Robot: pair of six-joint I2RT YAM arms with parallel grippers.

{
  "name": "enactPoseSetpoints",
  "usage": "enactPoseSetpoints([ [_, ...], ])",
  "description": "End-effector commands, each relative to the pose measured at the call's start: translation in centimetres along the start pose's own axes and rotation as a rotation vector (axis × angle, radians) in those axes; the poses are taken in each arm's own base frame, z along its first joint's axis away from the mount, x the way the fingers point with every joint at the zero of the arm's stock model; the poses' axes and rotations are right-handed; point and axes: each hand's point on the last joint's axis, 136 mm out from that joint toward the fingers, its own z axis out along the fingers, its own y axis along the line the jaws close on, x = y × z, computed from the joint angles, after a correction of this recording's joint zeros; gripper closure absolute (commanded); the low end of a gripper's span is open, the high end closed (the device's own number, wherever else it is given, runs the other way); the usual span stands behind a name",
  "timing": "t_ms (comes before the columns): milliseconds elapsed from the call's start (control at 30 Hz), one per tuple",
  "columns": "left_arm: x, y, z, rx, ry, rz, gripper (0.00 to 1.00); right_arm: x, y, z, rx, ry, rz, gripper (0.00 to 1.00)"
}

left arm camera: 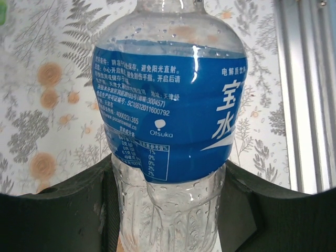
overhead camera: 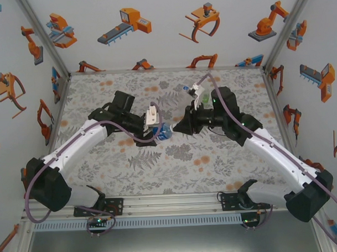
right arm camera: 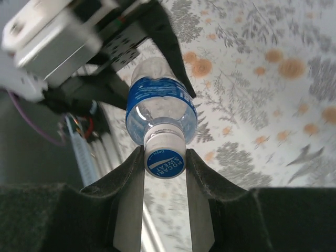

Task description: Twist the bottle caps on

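Near edge: a slotted metal rail (overhead camera: 171,205) is seen, with two black base plates bolted on it.
Arms: two are counted, the left arm (overhead camera: 80,137) and the right arm (overhead camera: 274,150). Both have smooth white shells and black joints, and a purple cable is run along each.
Table: the table (overhead camera: 175,170) is covered in a matt grey leaf print dotted with orange blossoms.
Right gripper: and here the right gripper (right arm camera: 164,152) is drawn in narrow. Its dark, felt-like fingers (right arm camera: 202,176) are pressed against the cap on both sides.
Cap: one cap (right arm camera: 164,161) is counted, round and white-walled with a blue printed top. It is seated on the bottle's neck, over mid-table, between the two grippers.
Bottle: the bottle (left arm camera: 168,105) is clear ribbed plastic beaded with droplets, wrapped in a glossy blue label with white print. Its neck is pointed at the right gripper.
Left gripper: the left gripper (left arm camera: 168,168) is clamped on the bottle's body. Its black fingers (left arm camera: 68,210) are set against the ribbed part on either side, just below the label.
Far table: one green-tinted bottle (overhead camera: 200,92) is made out beyond the right wrist. A small clear shape (overhead camera: 185,88) with a blue spot is seen just left of it, too small to be told.
Walls: the white walls (overhead camera: 171,32) are printed with orange robot drawings.
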Motion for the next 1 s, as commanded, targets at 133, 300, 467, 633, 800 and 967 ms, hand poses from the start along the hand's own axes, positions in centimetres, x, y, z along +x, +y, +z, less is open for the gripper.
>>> enactPoseSetpoints([
  [133,-3.1,1.2,-1.3,-0.12,-0.106,0.087,1.0,0.5,-4.0,3.0,0.111,-0.049,0.798,1.0],
  [300,-2.9,1.6,-1.3,-0.152,-0.1,0.088,1.0,-0.6,-4.0,3.6,0.072,-0.096,0.858,0.92],
  [467,-2.9,1.6,-1.1,-0.143,-0.099,0.082,1.0,-1.1,-3.7,3.4,0.081,-0.081,0.755,0.76],
  [633,-2.8,1.5,-1.1,-0.138,-0.094,0.083,1.0,-2.3,-2.6,2.2,0.086,-0.074,0.58,0.58],
  [800,-2.9,1.4,-1.2,-0.133,-0.092,0.083,1.0,-3.7,-2.0,0.8,0.074,-0.107,0.424,0.48],
  [967,-2.9,1.4,-1.2,-0.132,-0.092,0.083,1.0,-5.8,0.5,-0.5,-0.056,-0.156,0.165,0.46],
])
